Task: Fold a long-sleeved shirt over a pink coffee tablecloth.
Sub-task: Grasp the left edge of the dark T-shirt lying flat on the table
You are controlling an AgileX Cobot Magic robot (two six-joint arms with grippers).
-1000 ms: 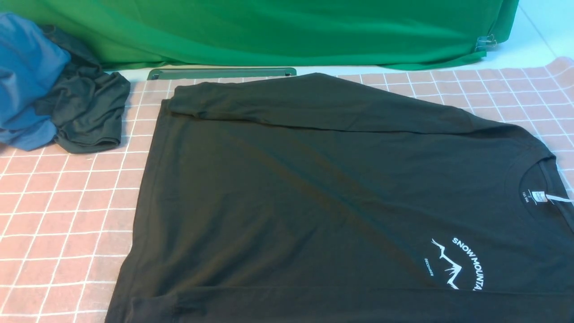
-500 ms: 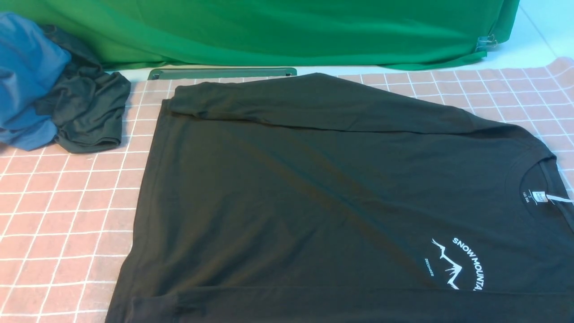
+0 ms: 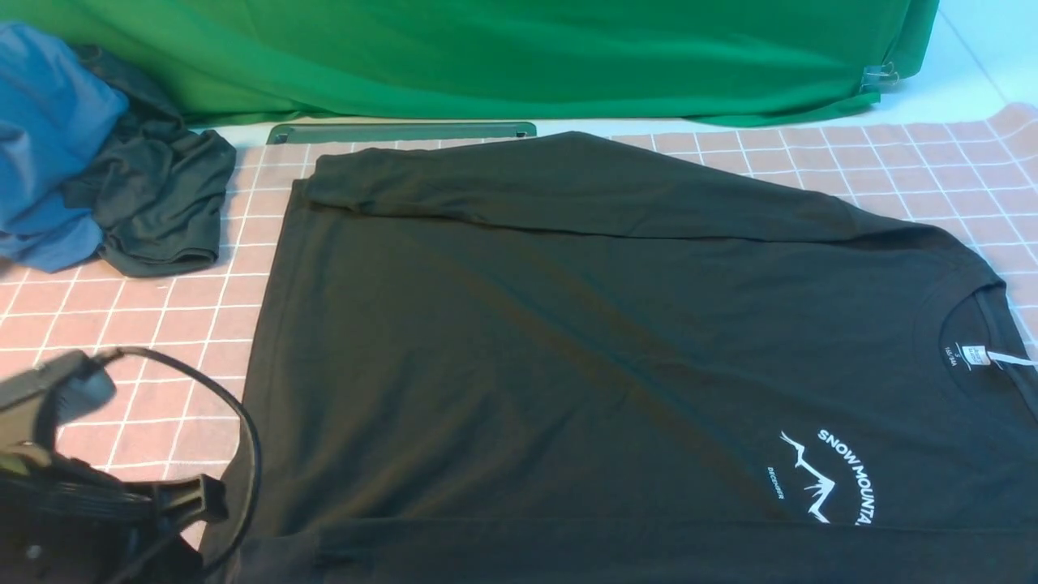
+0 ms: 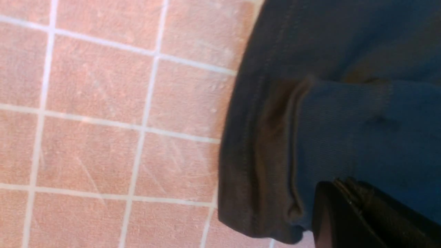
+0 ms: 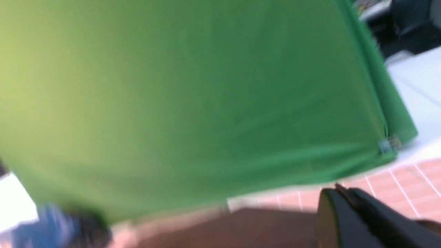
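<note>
Left claw (image 4: 337, 193) closed, empty, poised over cuff (image 4: 330, 131) at shirt (image 3: 568, 341) hem corner: likely spot for next grasp. Shirt flat on tablecloth (image 3: 122, 389), sleeves (image 3: 568, 191) laid inward so body folds clean. Right claw (image 5: 337, 193) closed, empty, raised, shirt below it.

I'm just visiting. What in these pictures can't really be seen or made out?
Long-sleeved shirt: front view's bottom and right edges cut it off; a fold covers the end of its print.
Neck label: writing too small, front view.
Right gripper: outside front view; its wrist view is blurred.
Left gripper: front view's bottom edge hides the fingertips; wrist view shows only a corner.
</note>
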